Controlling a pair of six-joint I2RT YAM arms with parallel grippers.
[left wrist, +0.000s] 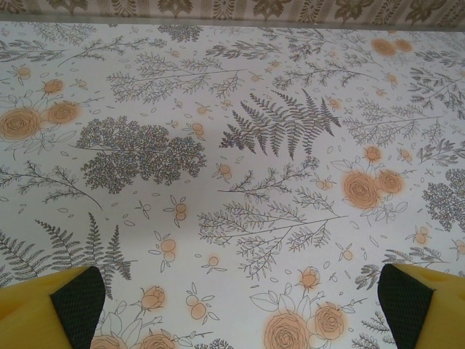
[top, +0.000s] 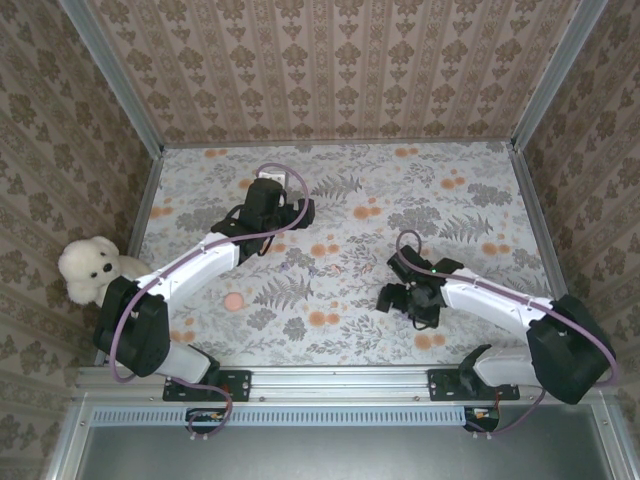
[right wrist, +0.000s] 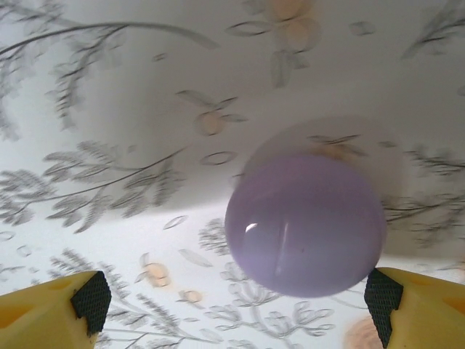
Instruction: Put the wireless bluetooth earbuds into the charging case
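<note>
While the right end effector stands open, the lilac charging case lies between its fingers, close to one pad.

Round lavender charging case, smooth and glossy, resting on the floral table, edges blurred

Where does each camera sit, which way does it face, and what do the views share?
Top external: above and behind the bases, looking down on the floral table; both arms show, with the left hand and right hand.
Left wrist: on the left arm, looking forward across the cloth to the back wall; its open yellow fingers sit in the bottom corners.
Right wrist: on the right arm, looking down close over a lilac rounded object, probably the charging case; open fingers in the corners.
Shared: the floral pattern, in all three.
</note>
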